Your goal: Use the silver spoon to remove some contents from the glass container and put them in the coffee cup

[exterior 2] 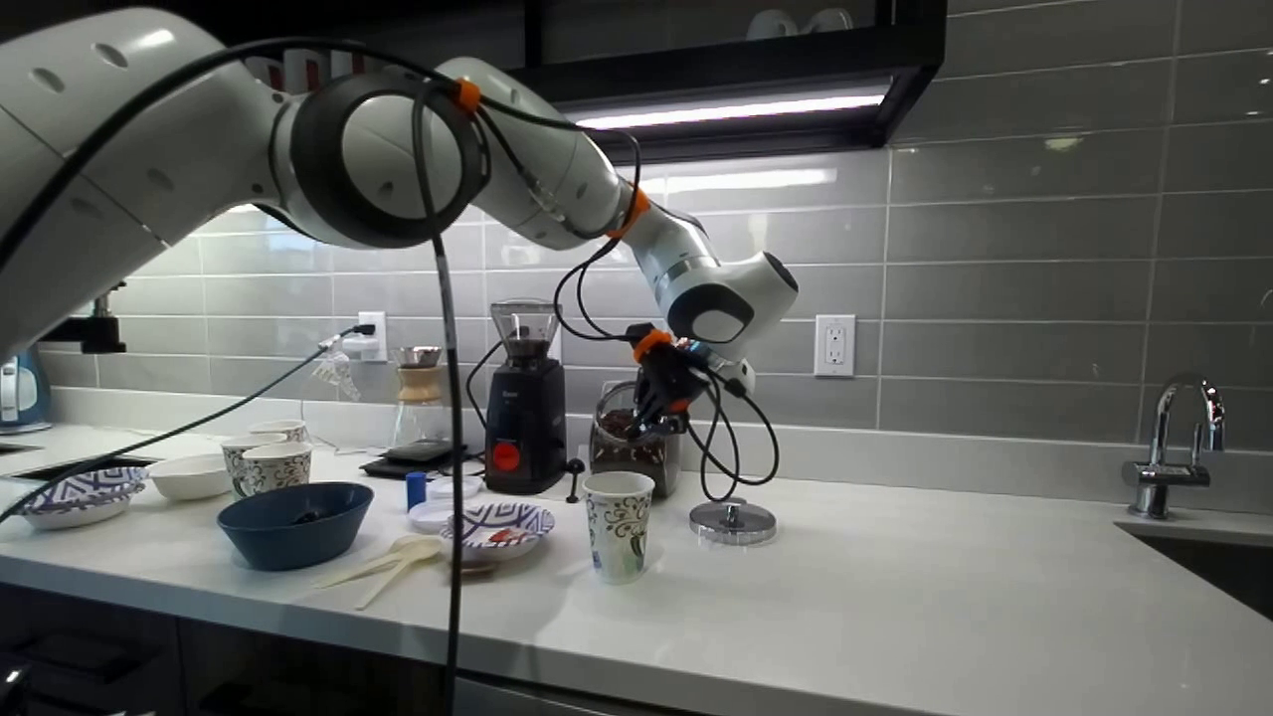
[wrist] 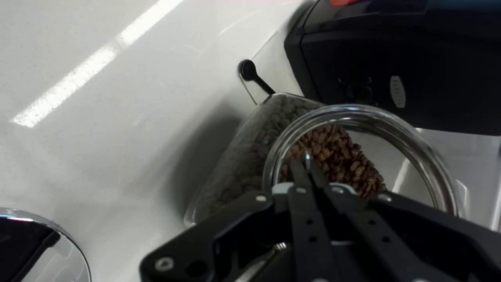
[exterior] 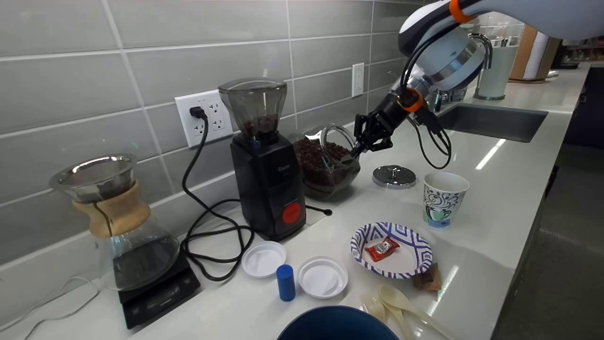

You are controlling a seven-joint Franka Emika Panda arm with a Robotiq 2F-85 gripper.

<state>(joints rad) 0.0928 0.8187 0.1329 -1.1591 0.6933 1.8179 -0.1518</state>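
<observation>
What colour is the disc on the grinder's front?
The disc is red, clearest in an exterior view.

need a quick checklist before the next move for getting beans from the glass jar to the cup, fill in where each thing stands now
1. Glass container open: ok, its mouth is uncovered and a silver lid lies on the counter.
2. Something to scoop: ok, brown beans show through the mouth.
3. Gripper lined up: ok, its tips overlap the mouth in the wrist view.
4. Silver spoon gripped: cannot tell, a shiny sliver shows at the close-set tips, probably the spoon, but its bowl is out of sight.
5. Coffee cup standing: ok, upright with its opening up.
6. Cup empty: cannot tell, its bottom is hidden.
</observation>
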